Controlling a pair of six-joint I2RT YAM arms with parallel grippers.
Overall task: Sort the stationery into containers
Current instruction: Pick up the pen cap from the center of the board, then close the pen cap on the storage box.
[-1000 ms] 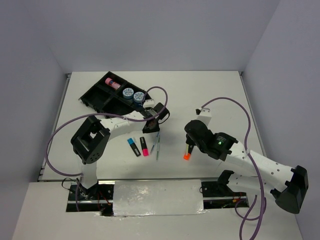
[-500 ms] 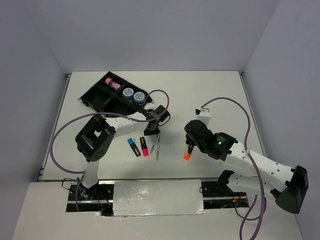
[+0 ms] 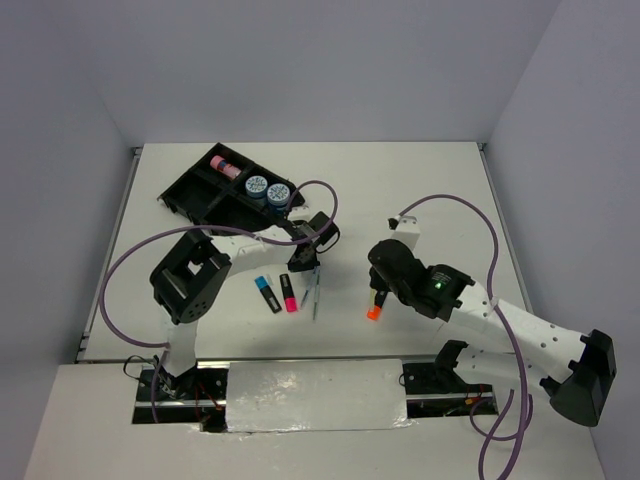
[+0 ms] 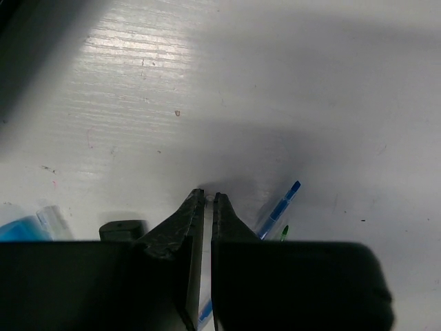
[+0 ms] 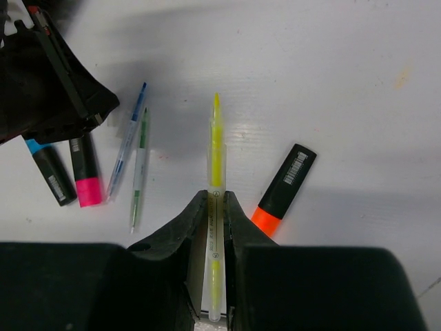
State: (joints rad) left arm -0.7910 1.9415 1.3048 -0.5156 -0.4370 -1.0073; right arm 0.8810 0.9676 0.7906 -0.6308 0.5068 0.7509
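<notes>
Yellow pen (image 5: 216,148), slim and clear-barrelled, gripped lengthwise by the right tool (image 5: 215,196) over the counter (image 5: 344,83); orange highlighter (image 5: 283,189) just beside it; blue pen (image 5: 127,148), green pen (image 5: 140,169), pink highlighter (image 5: 84,179) and blue highlighter (image 5: 52,176) lie near the closed left tool (image 4: 209,198); far-left black tray (image 3: 195,195) holds two blue tubs (image 3: 256,186) and a pink-capped tube (image 3: 224,166).

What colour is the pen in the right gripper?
Yellow pen, best in right wrist view.

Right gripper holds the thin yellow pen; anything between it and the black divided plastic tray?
Yes. The left gripper stands on the straight line from the thin yellow pen to the black divided plastic tray.
</notes>
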